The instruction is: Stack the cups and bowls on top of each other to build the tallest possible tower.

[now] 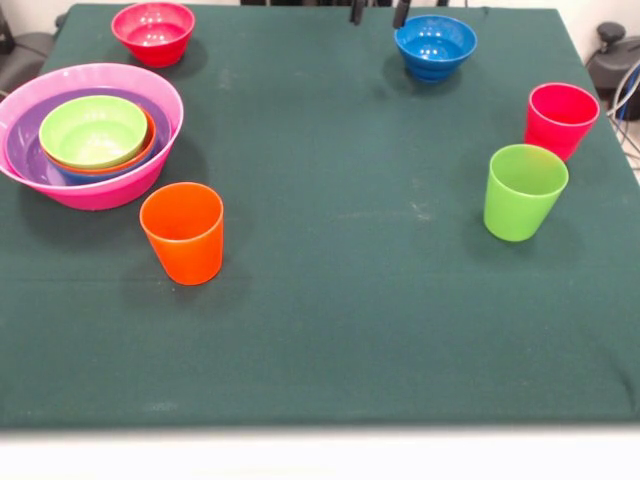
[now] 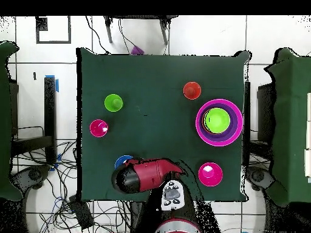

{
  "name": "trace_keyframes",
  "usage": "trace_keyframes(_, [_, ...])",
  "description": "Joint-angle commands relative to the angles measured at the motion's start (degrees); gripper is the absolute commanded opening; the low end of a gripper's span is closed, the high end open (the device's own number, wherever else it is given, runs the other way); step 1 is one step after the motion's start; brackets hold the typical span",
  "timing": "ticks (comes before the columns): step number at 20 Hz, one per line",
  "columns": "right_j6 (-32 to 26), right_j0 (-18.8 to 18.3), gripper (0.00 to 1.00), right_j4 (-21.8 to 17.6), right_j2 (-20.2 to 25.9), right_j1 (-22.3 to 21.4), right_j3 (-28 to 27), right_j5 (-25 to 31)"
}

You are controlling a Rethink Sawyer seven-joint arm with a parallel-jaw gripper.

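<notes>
From the front, the end effector [image 1: 379,12] showed only two dark tips above the blue bowl [image 1: 434,46], apart and empty, while the bowl stack [image 1: 92,135] sat beside the orange cup [image 1: 183,232]; overhead, the arm [image 2: 146,174] covered that bowl on the worktop [image 2: 158,85].

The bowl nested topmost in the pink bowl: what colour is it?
Lime green bowl; clearest in the front view.
</notes>
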Motion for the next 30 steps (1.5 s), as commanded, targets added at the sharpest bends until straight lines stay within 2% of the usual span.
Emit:
trace_keyframes(1, [5.79,1.55,1.00,3.25,6.18,3.04,-1.30,3.86])
trace_keyframes(5, [5.74,2.01,1.00,3.31,6.05,5.68,-2.86,2.15])
trace_keyframes(16, [8.26,5.26,1.00,3.63,3.75,8.32,-2.11,-2.24])
trace_keyframes(23, [8.91,6.69,1.00,3.15,1.87,13.74,-4.64,-6.71])
trace_keyframes(30, [8.44,7.79,1.00,2.67,-0.78,16.65,-5.70,-9.56])
